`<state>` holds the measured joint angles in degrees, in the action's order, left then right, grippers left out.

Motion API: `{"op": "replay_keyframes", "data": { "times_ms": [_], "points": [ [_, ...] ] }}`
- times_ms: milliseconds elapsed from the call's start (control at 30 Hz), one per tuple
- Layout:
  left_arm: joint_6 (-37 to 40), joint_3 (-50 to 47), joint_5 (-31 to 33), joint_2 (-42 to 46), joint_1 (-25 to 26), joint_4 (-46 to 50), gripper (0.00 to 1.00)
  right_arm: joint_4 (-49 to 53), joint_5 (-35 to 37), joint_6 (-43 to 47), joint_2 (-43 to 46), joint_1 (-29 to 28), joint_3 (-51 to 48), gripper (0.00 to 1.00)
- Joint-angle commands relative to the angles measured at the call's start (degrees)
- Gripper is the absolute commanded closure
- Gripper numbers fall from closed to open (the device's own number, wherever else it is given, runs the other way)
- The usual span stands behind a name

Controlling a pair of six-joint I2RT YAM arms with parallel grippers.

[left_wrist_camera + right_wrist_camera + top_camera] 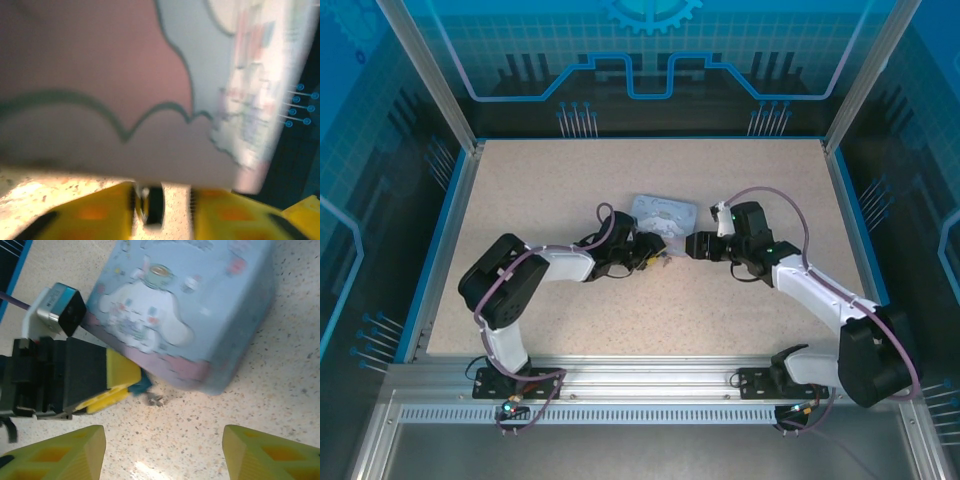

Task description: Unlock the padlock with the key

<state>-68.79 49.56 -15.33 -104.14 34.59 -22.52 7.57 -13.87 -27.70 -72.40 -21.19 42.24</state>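
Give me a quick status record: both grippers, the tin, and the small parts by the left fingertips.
tin box: resting on the table, printed lid up
left gripper: jaws apart, right up against the tin box
right gripper: open, empty, above bare table
small dark piece: between the left fingers, not clamped; probably the padlock, blurred
silvery bit: on the table off the left fingertips; key or shackle, cannot tell

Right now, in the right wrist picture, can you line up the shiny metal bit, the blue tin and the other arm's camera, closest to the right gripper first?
1. Shiny metal bit, lying just ahead of the right gripper.
2. Blue tin, behind it, to the right.
3. Left arm's camera, far back on the left.
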Motion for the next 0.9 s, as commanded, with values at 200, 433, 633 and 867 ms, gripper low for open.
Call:
{"op": "replay_keyframes", "data": {
  "times_ms": [200, 433, 633, 867],
  "points": [
    [12.32, 3.17, 2.00, 7.60, 0.30, 17.24, 0.01, -7.88, -3.97, -7.82, -2.33, 0.55, -1.99, 0.26],
    [15.75, 2.52, 4.99, 14.37, -1.24, 23.21, 0.01, -11.22, -5.27, -11.00, -7.78, -1.88, -0.73, 0.25],
    [17.20, 1.88, 8.03, 20.11, -3.27, 26.35, 0.01, -14.57, -5.28, -13.39, -14.29, -4.45, 1.33, 0.25],
    [16.48, 0.21, 8.59, 22.80, -4.13, 26.29, 0.01, -16.46, -5.28, -13.85, -21.83, -4.67, 7.59, 0.26]
  ]
}}
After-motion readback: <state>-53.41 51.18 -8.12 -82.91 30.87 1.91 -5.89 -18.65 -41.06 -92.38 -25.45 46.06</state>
